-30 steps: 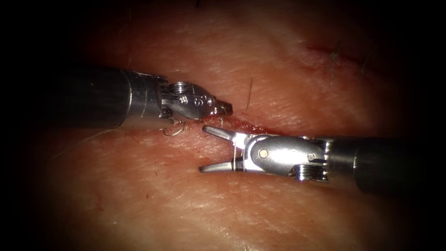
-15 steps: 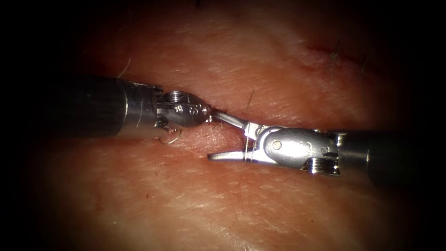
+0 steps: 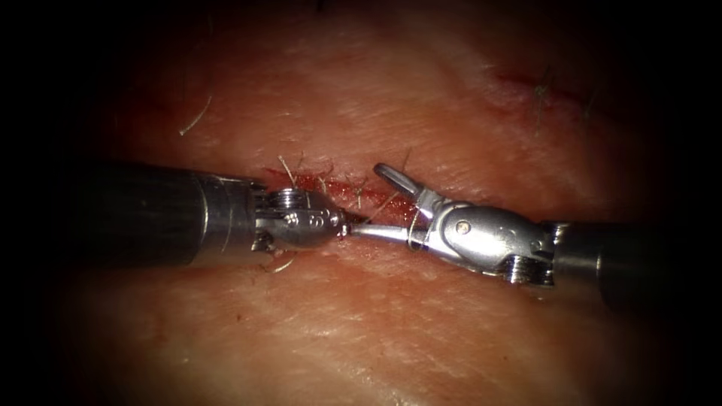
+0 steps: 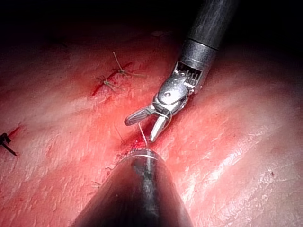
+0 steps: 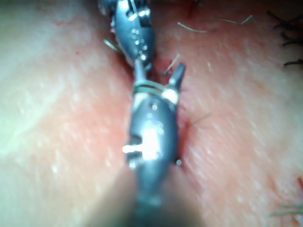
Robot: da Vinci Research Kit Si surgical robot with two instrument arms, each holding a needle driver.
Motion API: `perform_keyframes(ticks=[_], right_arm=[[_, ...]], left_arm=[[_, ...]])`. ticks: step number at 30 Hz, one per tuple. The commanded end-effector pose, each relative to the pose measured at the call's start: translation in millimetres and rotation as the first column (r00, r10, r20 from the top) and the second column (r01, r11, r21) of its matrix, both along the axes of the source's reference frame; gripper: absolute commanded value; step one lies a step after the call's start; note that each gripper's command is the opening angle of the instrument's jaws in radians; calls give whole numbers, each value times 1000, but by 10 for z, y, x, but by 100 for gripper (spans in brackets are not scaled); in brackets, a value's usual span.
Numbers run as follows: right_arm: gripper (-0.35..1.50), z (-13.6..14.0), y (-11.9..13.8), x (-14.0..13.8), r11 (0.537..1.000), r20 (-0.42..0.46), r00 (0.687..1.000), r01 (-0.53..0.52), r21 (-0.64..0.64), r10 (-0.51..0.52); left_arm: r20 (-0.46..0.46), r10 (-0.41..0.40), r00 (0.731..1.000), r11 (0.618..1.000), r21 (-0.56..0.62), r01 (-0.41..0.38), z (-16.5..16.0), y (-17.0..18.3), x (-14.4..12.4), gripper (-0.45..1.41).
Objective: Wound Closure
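The cut (image 3: 331,188) runs across the tissue (image 3: 361,323), red with fluid, with short thread ends (image 3: 286,170) sticking up along it. My left tool (image 3: 344,224) lies just below the cut with its jaws shut on a thin thread (image 3: 380,207). That thread (image 4: 141,132) rises from behind my left shaft (image 4: 137,189). My right tool (image 3: 367,201) comes in from the right, open, and the thread passes between its jaws. Its lower jaw touches the left tool's tip. The same open right tool (image 4: 140,131) (image 5: 159,68) faces the left tool (image 5: 135,35). A thin curved strand (image 3: 282,263) lies under the left tool.
Earlier stitches (image 4: 116,71) with trimmed ends sit along the cut farther off, and a dark thread end (image 4: 4,142) lies at the edge. A second red mark with thread ends (image 3: 538,86) is at upper right. A loose hair (image 3: 195,116) lies at upper left.
My left tool moved down and drew its tip back left, uncovering the red cut. My right tool shifted right and swung its open jaws upward; its lower jaw now meets the left tip.
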State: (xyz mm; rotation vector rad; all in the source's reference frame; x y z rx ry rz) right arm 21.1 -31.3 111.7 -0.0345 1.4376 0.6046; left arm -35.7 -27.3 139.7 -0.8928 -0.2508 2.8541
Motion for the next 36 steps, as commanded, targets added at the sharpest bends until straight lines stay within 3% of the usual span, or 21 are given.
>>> perform_keyframes(ticks=[1,5,13,26,36], right_arm=[[79,10,-4,1,1000,4,1000,-20,19,20],[71,18,1,-14,995,30,996,-84,61,82],[72,34,5,-33,968,84,977,-206,143,195],[74,59,-4,-15,939,172,953,-282,198,250],[91,83,-1,-12,914,210,938,-324,243,277]], left_arm=[[0,2,1000,1000,0,-2,5,-3,-6,-45],[0,1,1000,1000,0,-1,4,-5,-6,-45],[-2,4,1000,1000,-7,-4,4,-4,-17,-45],[-1,2,1000,1000,-4,-2,1,-1,-25,-45],[-2,0,1000,1000,-4,0,1,0,-27,-45]])
